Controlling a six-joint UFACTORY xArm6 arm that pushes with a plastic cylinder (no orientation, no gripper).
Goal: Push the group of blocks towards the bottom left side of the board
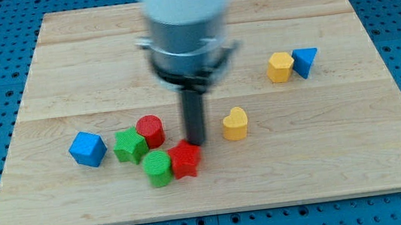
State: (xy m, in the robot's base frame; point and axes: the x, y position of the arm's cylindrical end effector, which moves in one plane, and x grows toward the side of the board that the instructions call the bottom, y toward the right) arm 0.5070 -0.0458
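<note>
A group of blocks lies at the board's lower left: a blue cube [87, 149], a green star [130, 145], a red cylinder [150, 130], a green cylinder [158, 168] and a red block [186, 159]. My tip [197, 142] stands just above and to the right of the red block, touching or nearly touching its top edge, and right of the red cylinder. A yellow heart [235, 124] lies a short way to the tip's right.
A yellow hexagon-like block [280, 66] and a blue triangle [305, 61] sit side by side at the upper right. The wooden board [357, 155] lies on a blue perforated surface. The arm's grey body [187, 31] hangs over the board's upper middle.
</note>
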